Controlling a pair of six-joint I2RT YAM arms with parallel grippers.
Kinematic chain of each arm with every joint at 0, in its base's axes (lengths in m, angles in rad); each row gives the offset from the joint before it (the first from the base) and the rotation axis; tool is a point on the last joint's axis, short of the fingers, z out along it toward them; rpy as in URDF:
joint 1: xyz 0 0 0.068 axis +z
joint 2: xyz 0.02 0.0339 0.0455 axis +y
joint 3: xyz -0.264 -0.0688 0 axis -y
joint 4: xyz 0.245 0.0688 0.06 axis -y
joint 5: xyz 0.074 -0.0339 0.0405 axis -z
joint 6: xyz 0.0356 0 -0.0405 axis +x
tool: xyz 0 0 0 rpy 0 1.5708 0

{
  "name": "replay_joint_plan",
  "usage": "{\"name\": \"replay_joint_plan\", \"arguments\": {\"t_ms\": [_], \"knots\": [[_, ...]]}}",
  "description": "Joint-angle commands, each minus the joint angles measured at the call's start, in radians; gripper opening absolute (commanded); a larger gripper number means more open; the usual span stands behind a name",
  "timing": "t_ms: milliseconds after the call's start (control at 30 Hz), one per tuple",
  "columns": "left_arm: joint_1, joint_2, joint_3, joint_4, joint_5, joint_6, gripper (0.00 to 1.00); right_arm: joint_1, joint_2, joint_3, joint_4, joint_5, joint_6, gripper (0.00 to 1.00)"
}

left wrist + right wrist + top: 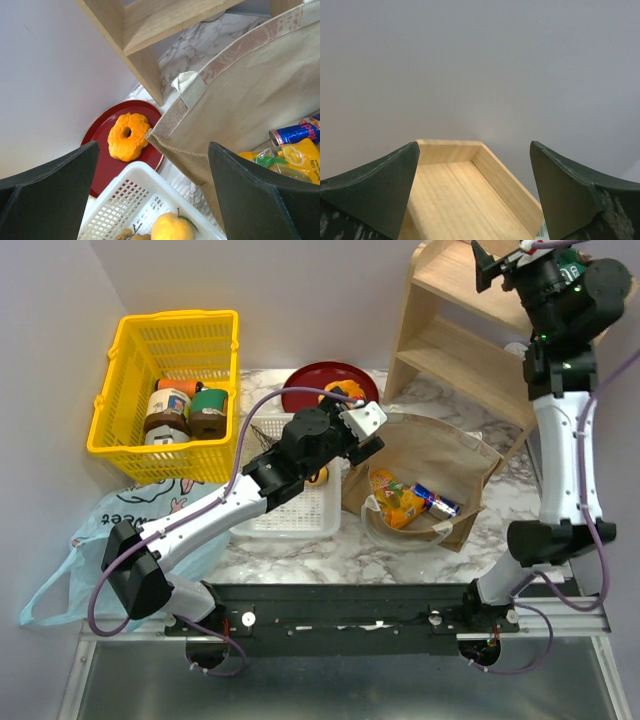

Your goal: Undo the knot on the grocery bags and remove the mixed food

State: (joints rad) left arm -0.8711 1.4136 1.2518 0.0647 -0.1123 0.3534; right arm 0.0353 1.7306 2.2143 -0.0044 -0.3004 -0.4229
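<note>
Left wrist view: the left gripper (152, 150) has its jaws spread wide, with nothing held between them. Right in front of the gap is the top corner of the beige cloth bag (250, 100), which stands open. A pale strap handle (187, 85) sits on its rim, a bit past the jaws. Inside the bag, close to the right jaw, lie a small blue can (295, 134) and a yellow snack packet (300, 160). Past the left jaw, an orange doughnut (127, 136) lies on a red plate (97, 170). Under the jaws is a white basket (125, 200) with a round yellow-orange fruit (172, 227) in it, and beside that a bit of the small brown fruits (127, 234).

Right wrist view: the right gripper (472, 150) also has its jaws wide apart and holds nothing. Below its jaws is a wooden shelf (465, 190).

Top external view: the thin blue plastic bag (80, 540) lies far behind the left jaws, near that arm's base. A yellow basket (112, 400) with jars (185, 410) sits off to the left of the left jaws
</note>
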Motion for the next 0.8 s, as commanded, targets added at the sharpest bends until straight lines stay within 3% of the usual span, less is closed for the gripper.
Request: {"name": "replay_joint_plan", "arguments": {"t_ms": [0, 167, 367, 500, 567, 767], "knots": [[0.012, -0.05, -0.037, 0.015, 0.019, -0.019, 0.99, 0.006, -0.178, -0.103, -0.193, -0.18, -0.101, 1.0], [0.03, -0.085, -0.092, 0.018, 0.02, -0.017, 0.99, 0.005, -0.273, -0.229, -0.365, -0.025, -0.38, 0.99], [0.046, -0.1, -0.118, 0.03, 0.023, -0.028, 0.99, -0.029, -0.247, -0.289, -0.387, 0.211, -0.491, 1.0], [0.05, -0.105, -0.127, 0.035, 0.023, -0.03, 0.99, -0.031, -0.184, -0.289, -0.321, 0.352, -0.511, 0.99], [0.055, -0.11, -0.132, 0.037, 0.025, -0.028, 0.99, -0.031, -0.168, -0.294, -0.26, 0.394, -0.539, 0.93], [0.061, -0.122, -0.156, 0.034, 0.023, -0.031, 0.99, -0.031, -0.102, -0.288, -0.167, 0.394, -0.594, 0.86]]}}
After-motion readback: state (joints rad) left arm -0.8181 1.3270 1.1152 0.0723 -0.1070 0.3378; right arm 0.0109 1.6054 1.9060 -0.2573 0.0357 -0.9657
